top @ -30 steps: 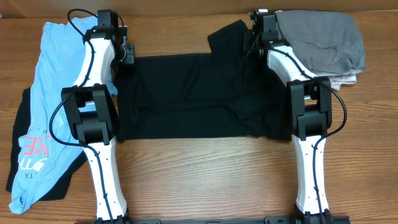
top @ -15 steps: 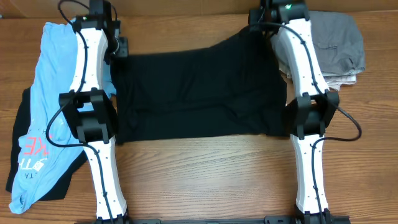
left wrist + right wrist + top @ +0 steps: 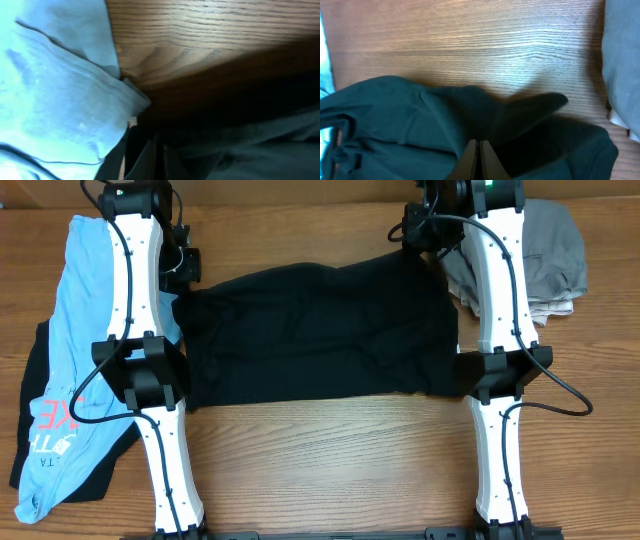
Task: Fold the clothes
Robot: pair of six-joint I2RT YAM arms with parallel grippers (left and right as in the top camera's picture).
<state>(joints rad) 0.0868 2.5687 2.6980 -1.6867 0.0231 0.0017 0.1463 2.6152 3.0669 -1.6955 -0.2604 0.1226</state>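
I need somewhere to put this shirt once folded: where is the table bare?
Widest: the near strip of table in front of the black shirt. Also the near right corner, in front of the grey clothes. The left is crowded by the blue tee.

- The left arm (image 3: 135,290) and the right arm (image 3: 497,290) are built of long, rounded white shells, glossy and smooth.
- Blocky black joint housings (image 3: 148,370) break the white at mid-length on each arm, and the far ends are black as well.
- Thin black cables (image 3: 78,385) loop out from the joints, one bowing wide beside each middle housing.
- A small green light (image 3: 490,183) glows on the right arm's far housing.
- The left tool (image 3: 145,160) has dark, flat fingers; the right tool (image 3: 479,160) has two slim grey-brown ones with straight inner edges.
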